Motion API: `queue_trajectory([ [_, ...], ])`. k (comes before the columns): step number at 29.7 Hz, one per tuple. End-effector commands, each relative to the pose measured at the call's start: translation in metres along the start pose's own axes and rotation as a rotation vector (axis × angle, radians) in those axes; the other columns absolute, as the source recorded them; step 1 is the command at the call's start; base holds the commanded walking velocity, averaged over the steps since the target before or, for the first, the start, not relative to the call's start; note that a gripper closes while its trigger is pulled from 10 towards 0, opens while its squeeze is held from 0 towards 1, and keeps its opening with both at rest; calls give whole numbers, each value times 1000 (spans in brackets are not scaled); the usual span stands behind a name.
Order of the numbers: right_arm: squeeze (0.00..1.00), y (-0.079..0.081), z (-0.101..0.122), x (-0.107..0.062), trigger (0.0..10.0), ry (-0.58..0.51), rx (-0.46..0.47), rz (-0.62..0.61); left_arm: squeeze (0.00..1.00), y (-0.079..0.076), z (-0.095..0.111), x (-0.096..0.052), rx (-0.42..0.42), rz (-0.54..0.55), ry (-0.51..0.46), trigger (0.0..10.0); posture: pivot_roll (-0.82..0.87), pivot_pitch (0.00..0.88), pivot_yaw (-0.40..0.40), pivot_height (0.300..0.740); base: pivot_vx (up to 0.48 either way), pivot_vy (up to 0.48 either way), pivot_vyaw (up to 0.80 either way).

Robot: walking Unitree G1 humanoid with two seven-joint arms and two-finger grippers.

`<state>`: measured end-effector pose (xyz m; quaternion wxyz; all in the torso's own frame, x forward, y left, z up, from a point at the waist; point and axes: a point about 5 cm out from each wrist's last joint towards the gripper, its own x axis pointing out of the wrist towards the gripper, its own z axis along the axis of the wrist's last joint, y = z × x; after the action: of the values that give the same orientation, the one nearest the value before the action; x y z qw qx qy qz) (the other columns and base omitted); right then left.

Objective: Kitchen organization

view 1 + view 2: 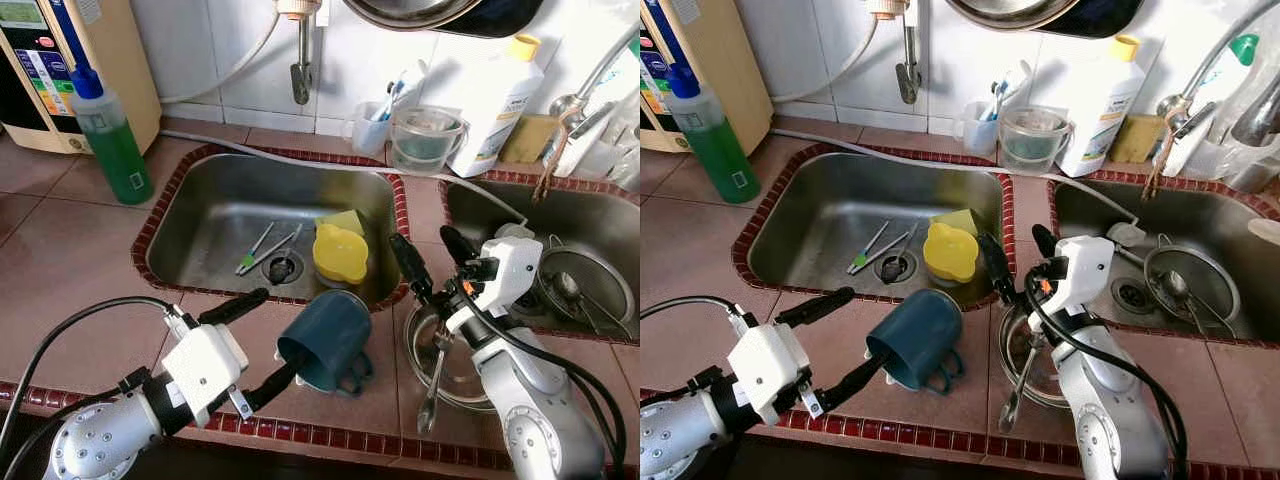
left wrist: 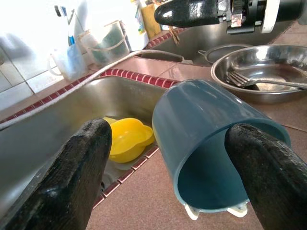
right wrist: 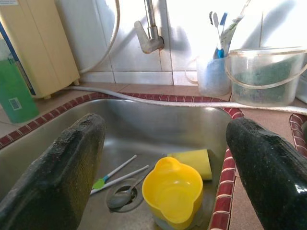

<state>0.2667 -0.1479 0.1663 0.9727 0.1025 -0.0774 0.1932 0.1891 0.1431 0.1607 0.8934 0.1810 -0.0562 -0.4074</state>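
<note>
Blue mug (image 1: 328, 340), tipped on tabletop (image 1: 80, 270): left gripper (image 1: 262, 340) fingers wide, straddling unclamped; right gripper (image 1: 432, 255) open, empty, at 3 o'clock, ready for sink (image 1: 215, 200).

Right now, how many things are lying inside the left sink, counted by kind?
Yellow cup: 1
Yellow sponge: 1
Toothbrushes: 2
Spoon: 1
Total: 5
</note>
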Motion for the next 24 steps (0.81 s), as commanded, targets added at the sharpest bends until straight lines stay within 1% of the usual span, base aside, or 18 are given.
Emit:
queue_trajectory([
  [1,0,-4,5,1,10000,-19,-13,-5,0,-3,5,1,7,-9,-12,10000,-61,104,-57,740,0,0,0],
  [6,0,-5,5,1,10000,-22,-20,-3,0,-5,3,3,9,-6,-7,10000,-63,95,-58,740,0,0,0],
  [10,0,-6,2,2,10000,-15,-31,-11,0,-3,-6,7,8,23,7,10000,-67,87,-62,740,0,0,0],
  [13,0,-7,0,4,10000,-15,-58,-39,0,-1,-14,8,11,41,28,10000,-71,78,-64,740,0,0,0],
  [15,0,-8,0,5,10000,-24,-58,-51,0,4,-15,6,6,42,31,10000,-73,71,-67,740,0,0,0],
  [16,0,-8,0,5,10000,-26,-59,-54,0,5,-16,5,15,37,34,10000,-73,69,-69,740,0,0,0],
  [17,0,-8,0,5,10000,-29,-55,-60,0,10,-17,1,25,26,38,10000,-70,67,-70,740,0,0,0],
  [18,0,-8,0,5,10000,-29,-55,-60,0,10,-17,1,25,26,38,10000,-70,67,-70,740,0,0,0],
  [19,0,-9,0,6,10000,-30,-55,-61,0,15,-20,-3,36,5,64,10000,-70,67,-71,740,0,0,0],
  [20,0,-9,0,6,10000,-30,-56,-61,0,16,-19,-4,51,-2,57,10000,-67,68,-72,740,0,0,0],
  [24,0,-10,-1,6,10000,-32,-65,-58,0,29,-19,-11,73,19,54,10000,-61,65,-78,740,0,0,0],
])
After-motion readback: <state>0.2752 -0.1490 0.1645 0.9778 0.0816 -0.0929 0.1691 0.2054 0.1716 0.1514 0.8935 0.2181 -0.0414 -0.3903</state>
